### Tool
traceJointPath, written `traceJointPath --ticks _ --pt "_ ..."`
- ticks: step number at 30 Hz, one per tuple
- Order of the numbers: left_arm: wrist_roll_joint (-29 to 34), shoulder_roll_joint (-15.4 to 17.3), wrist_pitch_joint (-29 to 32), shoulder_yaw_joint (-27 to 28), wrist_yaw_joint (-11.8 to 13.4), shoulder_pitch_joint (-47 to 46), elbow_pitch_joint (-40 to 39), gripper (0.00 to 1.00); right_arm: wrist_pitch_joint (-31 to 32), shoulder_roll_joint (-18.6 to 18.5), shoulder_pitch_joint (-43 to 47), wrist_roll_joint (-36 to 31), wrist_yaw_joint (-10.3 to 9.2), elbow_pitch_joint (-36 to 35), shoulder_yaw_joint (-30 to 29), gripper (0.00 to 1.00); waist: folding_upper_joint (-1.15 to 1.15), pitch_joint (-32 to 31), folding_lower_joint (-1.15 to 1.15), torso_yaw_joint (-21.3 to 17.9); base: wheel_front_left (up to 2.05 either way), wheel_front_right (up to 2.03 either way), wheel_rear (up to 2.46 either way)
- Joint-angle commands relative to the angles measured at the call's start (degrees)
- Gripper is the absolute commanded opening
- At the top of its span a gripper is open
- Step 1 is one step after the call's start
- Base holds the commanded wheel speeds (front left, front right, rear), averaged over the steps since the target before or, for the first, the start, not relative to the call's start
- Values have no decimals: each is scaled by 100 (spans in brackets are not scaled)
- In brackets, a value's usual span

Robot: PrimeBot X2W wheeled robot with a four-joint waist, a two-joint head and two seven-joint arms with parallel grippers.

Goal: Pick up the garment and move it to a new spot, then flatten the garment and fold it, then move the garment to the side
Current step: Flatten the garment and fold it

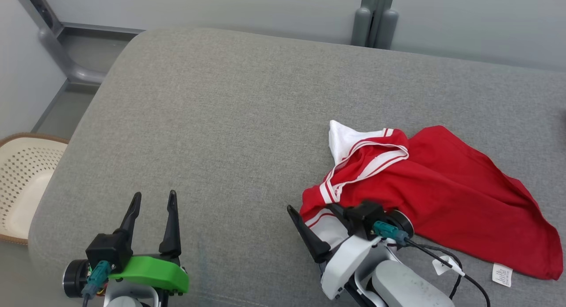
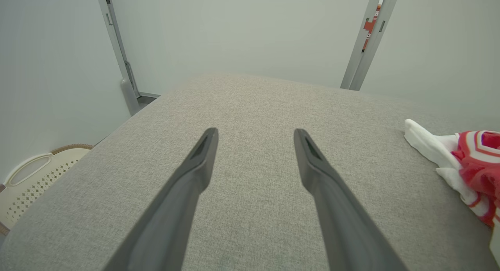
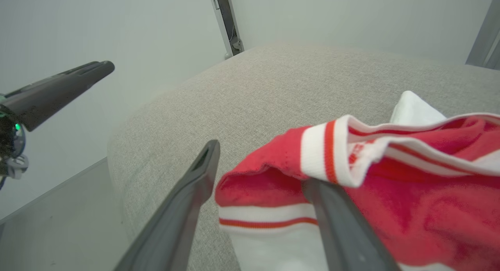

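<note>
Beside the cushion (image 1: 221, 121), well apart from the garment (image 1: 442, 187), stands a basket (image 1: 26, 165).

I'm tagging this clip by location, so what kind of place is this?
Probably an indoor test room staged for laundry folding: a grey padded surface like a bed or sofa, a red and white garment on it, a perforated basket beside it.

garment (image 1: 442, 196) | red, white striped trim | crumpled, unfolded | on grey cushion (image 1: 221, 121)
</note>
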Motion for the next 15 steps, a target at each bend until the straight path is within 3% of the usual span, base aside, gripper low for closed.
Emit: traceJointPath --ticks 1,15 --pt "10 8 -1 34 8 29 -2 100 -17 -14 0 42 -4 -123 -74 100 0 -32 0 -91 0 0 0" --pt "131 8 -1 173 -22 169 -46 100 -17 -840 1196 -156 -4 -1871 -1667 100 0 -246 0 -696 0 0 0"
